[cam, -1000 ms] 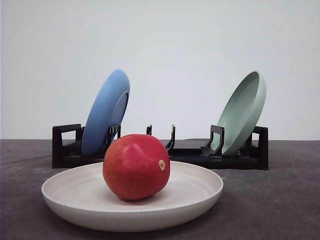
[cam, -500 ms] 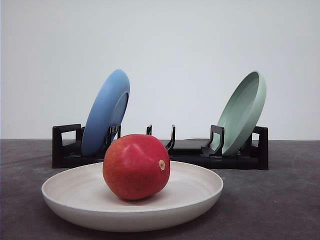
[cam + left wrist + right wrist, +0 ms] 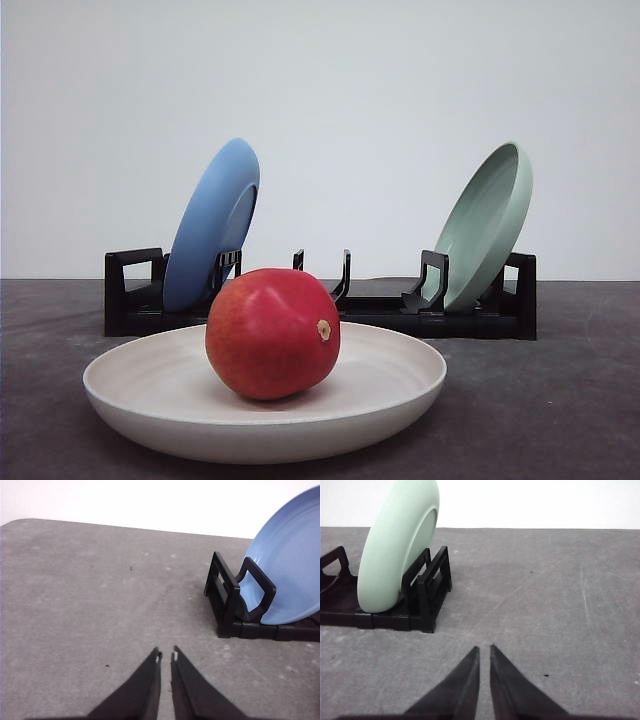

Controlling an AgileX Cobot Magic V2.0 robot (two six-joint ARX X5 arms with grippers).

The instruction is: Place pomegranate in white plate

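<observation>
A glossy red pomegranate (image 3: 272, 333) with a small tan nub on its right side rests inside the white plate (image 3: 400, 395), which lies flat on the grey table close to the front camera. In the left wrist view my left gripper (image 3: 166, 655) is shut with nothing between its dark fingers, hovering over bare table beside the rack's blue-plate end. The right wrist view has my right gripper (image 3: 484, 649) shut and empty over bare table, near the rack's green-plate end.
A black dish rack (image 3: 380, 308) stands behind the white plate. A blue plate (image 3: 212, 223) leans in its left slot and a pale green plate (image 3: 487, 222) in its right slot. The rack's ends (image 3: 227, 597) (image 3: 427, 595) lie near each gripper.
</observation>
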